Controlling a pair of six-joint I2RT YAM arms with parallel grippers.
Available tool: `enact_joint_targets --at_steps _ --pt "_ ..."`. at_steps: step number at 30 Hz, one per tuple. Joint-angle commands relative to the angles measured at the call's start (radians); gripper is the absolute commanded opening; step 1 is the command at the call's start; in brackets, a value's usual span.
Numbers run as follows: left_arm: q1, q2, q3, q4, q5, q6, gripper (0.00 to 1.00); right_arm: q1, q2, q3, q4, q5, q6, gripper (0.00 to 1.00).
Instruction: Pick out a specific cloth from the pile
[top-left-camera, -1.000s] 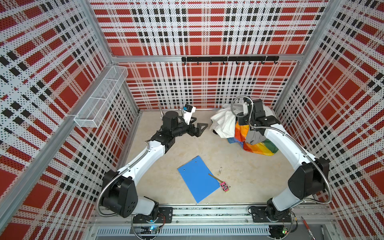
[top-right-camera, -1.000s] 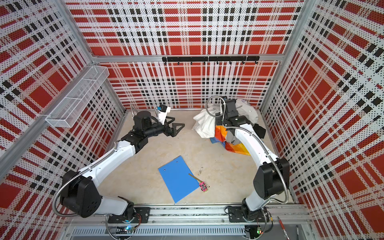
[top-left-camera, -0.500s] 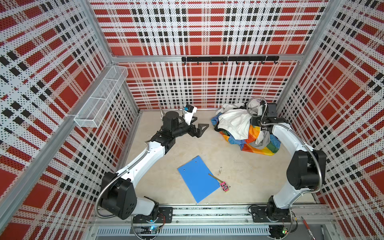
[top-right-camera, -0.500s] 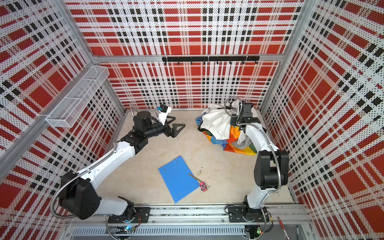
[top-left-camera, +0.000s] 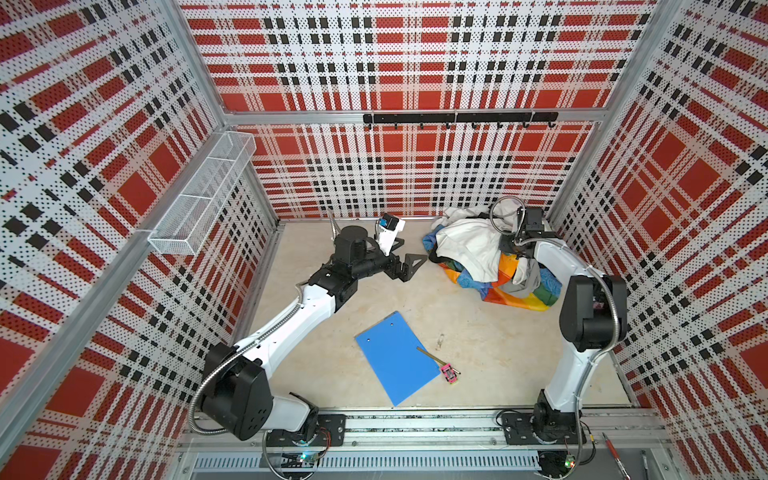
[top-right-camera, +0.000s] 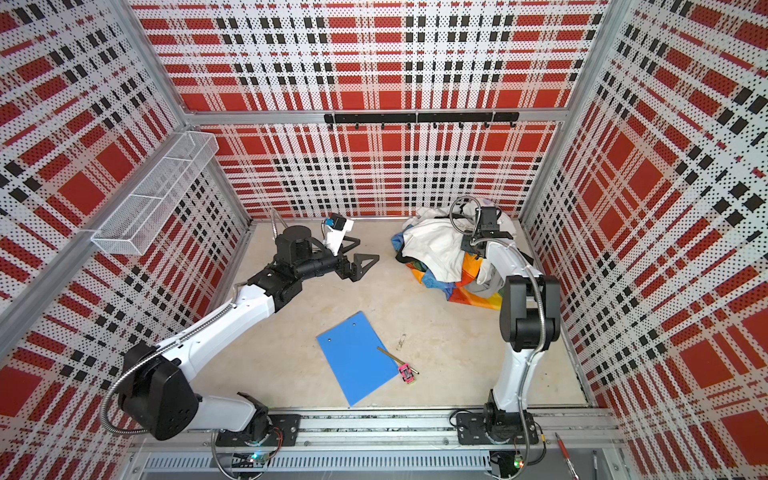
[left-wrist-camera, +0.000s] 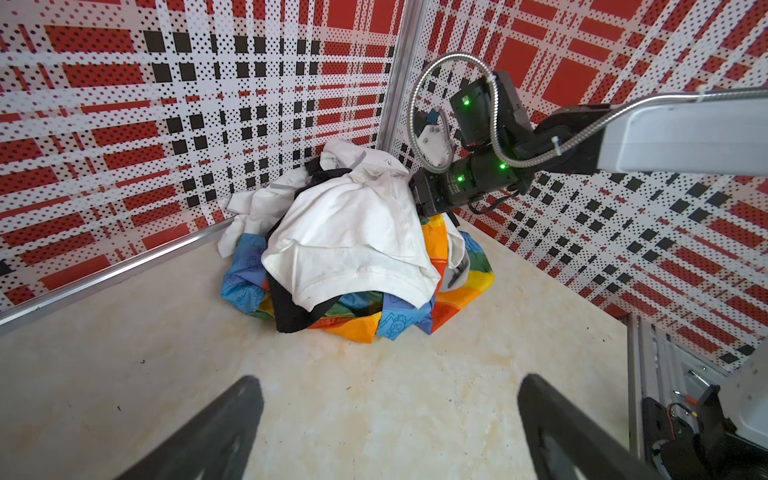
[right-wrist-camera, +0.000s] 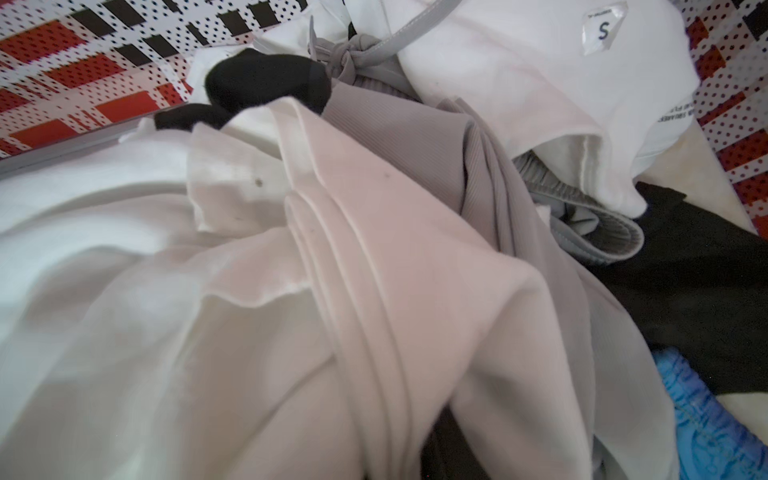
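The pile (top-left-camera: 469, 245) (top-right-camera: 436, 245) of white, grey and black garments lies in the back right corner. Under it spreads the cloth (top-left-camera: 511, 297) (top-right-camera: 469, 297) (left-wrist-camera: 361, 324) in rainbow patches, its edges showing round the heap on the floor. My right arm's wrist (top-left-camera: 525, 232) (left-wrist-camera: 440, 193) reaches down into the top of the pile. Its fingers are buried in white fabric (right-wrist-camera: 249, 291), so they cannot be made out. A blue corner of the cloth (right-wrist-camera: 706, 415) shows beside them. My left gripper (top-left-camera: 409, 253) (top-right-camera: 361, 251) (left-wrist-camera: 390, 382) hangs open and empty above bare floor, left of the pile.
A flat blue board (top-left-camera: 395, 357) lies at the front middle, with a thin stick (top-left-camera: 428, 353) and a small pink toy (top-left-camera: 450, 372) at its right edge. A wire basket (top-left-camera: 203, 199) hangs on the left wall. Back and right walls stand close behind the pile.
My right arm shifted a little to the right over the pile and sank into the heap. The white garment it held up now lies over the rainbow cloth. The left arm moved slightly toward the pile.
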Motion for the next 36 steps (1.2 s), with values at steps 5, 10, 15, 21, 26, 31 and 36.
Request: enact_joint_targets --at_steps 5,10,15,21,26,31,36 --pt "-0.015 -0.021 0.011 0.003 -0.001 0.006 0.99 -0.010 0.003 0.028 0.013 0.061 -0.021 0.60" --pt "-0.012 -0.016 0.012 0.008 0.007 -0.001 0.99 -0.002 -0.174 -0.075 0.028 0.057 -0.036 0.83" --pt "-0.014 -0.019 0.007 0.011 0.005 -0.008 0.99 0.023 -0.333 -0.191 0.029 0.067 -0.034 0.93" --pt "-0.016 -0.012 0.010 0.011 0.011 -0.014 0.99 0.137 -0.474 -0.256 -0.009 0.167 -0.069 1.00" --pt "-0.014 0.003 0.019 0.003 0.021 -0.021 0.99 0.263 -0.545 -0.263 -0.007 0.216 -0.104 1.00" --pt "-0.015 -0.006 0.017 -0.001 0.011 -0.018 0.99 0.430 -0.487 -0.205 0.004 0.287 -0.180 1.00" --pt "-0.014 -0.009 0.014 -0.002 0.003 -0.011 0.99 0.525 -0.316 -0.105 -0.020 0.327 -0.232 1.00"
